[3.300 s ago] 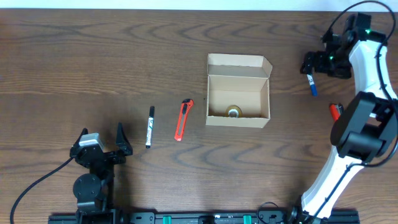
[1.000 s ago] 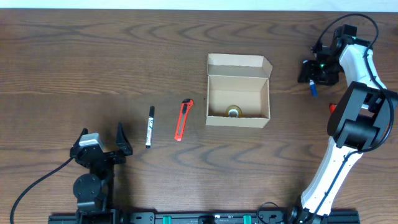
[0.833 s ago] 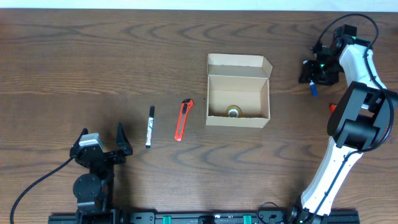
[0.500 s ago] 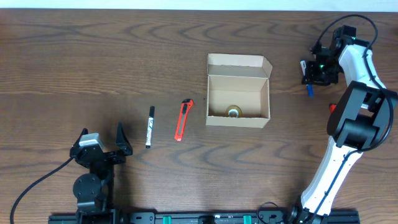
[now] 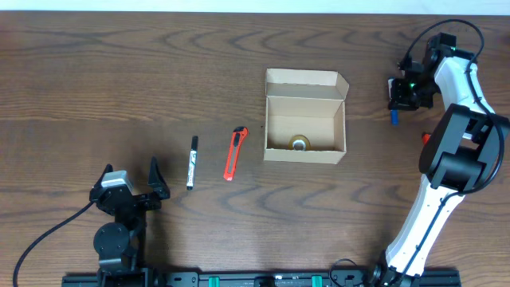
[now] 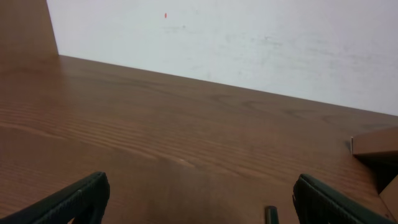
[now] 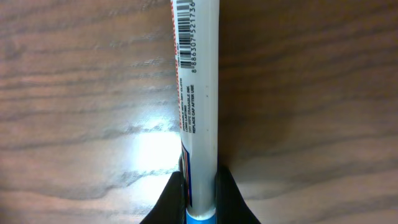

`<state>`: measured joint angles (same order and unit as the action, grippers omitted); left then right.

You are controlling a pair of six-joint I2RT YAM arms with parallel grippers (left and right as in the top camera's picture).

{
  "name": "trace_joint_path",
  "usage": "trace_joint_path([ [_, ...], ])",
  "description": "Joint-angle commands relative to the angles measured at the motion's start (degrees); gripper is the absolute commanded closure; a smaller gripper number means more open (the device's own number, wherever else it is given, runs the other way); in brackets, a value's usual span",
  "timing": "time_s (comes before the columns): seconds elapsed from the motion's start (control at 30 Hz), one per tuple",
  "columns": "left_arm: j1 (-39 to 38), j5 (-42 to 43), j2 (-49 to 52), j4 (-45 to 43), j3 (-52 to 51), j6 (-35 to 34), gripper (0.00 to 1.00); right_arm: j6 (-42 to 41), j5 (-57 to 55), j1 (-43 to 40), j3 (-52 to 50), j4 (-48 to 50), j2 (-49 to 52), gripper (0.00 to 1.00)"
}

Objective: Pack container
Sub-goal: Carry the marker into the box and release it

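Since a second ago right claw [image 7: 200,193] has shifted slightly left, clamped on blue-capped marker [image 7: 199,93] at upper right of frame. container [image 5: 305,119] sits mid-frame, flap open, well apart from the marker. left claw [image 6: 202,208] at lower left, fingers spread wide. Dark wood-grain tabletop [image 5: 119,72], glare patch under the marker; white wall [image 6: 249,43] behind

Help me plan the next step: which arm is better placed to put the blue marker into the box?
Right. The right tool is closed on the blue marker, to the right of the open box. The left tool sits open at the front-left, far from both.
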<state>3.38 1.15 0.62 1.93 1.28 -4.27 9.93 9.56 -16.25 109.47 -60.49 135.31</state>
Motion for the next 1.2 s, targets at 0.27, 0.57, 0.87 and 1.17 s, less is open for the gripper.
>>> trace_joint_path([
  [0.27,0.2,-0.2,-0.4,2.5,-1.0,0.0,0.05,-0.8,14.6,4.4,29.3,-16.8,0.7,0.99],
  [0.57,0.2,-0.2,-0.4,2.5,-1.0,0.0,0.05,1.3,19.0,15.9,57.5,-36.4,-2.9,0.99],
  [0.87,0.2,-0.2,-0.4,2.5,-1.0,0.0,0.05,0.2,7.8,30.6,50.8,-36.8,-3.6,0.99],
  [1.17,0.2,-0.2,-0.4,2.5,-1.0,0.0,0.05,-0.1,4.9,34.0,36.8,-36.8,-3.6,0.99],
])
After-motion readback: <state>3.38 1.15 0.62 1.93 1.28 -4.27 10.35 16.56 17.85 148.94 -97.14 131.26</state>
